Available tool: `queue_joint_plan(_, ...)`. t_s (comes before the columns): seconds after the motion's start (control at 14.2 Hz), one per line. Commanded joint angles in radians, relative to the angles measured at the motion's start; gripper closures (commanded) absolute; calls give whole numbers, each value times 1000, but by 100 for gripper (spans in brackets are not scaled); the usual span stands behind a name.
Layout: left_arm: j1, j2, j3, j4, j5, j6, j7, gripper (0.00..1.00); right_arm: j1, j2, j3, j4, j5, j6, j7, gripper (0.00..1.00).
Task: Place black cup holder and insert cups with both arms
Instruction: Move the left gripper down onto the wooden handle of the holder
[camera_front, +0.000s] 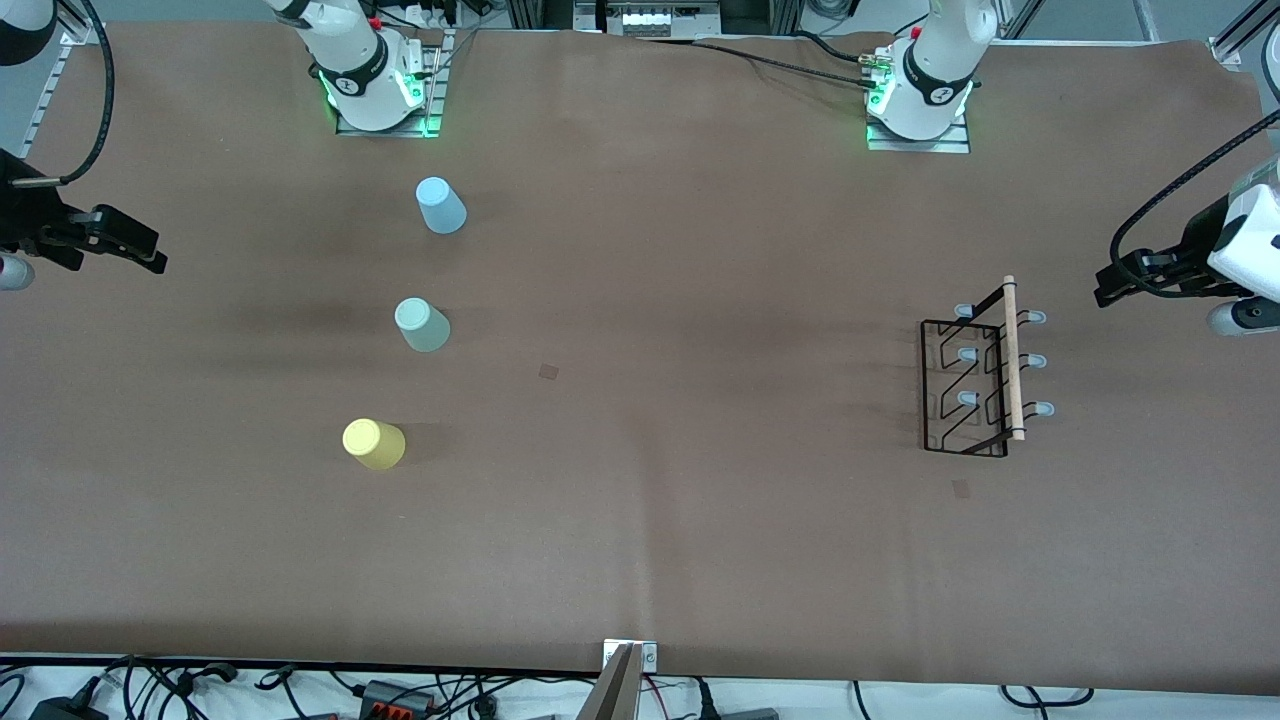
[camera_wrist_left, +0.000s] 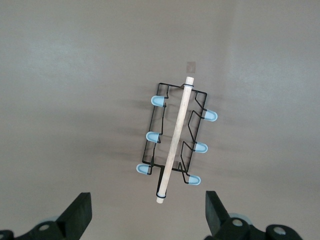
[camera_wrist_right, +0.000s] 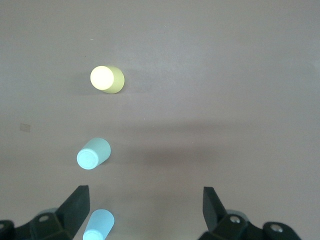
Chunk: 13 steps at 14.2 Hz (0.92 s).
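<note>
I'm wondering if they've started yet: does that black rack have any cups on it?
Empty. All six pegs of the rack stand bare; the three cups sit apart on the table.

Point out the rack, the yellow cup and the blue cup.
rack (camera_front: 1013, 358), front view, middle of its wooden handle
yellow cup (camera_front: 373, 443), front view, its upturned base and side
blue cup (camera_front: 440, 205), front view, its side wall

Three cups (camera_front: 423, 325), one cup holder (camera_front: 975, 385)
</note>
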Motion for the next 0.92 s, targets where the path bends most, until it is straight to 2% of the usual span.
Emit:
queue_joint_plan(0.0,0,11,2,25,-8,-10,5,0,-5,-23,7,-18,-7,-2,-16,0)
queue_joint_plan(0.28,2,12,2,25,-8,-10,6,0,-5,-23,7,-16,-7,-2,-16,0)
queue_joint_plan(0.57,-4,64,2,22,-8,4,35,0,-5,-18,7,-16,-7,7,-12,0)
queue_joint_plan(0.78,6,130,3,1,-8,41,217,0,-5,-15,7,-16,-7,9,-12,0)
queue_joint_plan(0.85,18,141,3,-40,-8,83,253,0,-5,-15,7,-16,-7,9,-12,0)
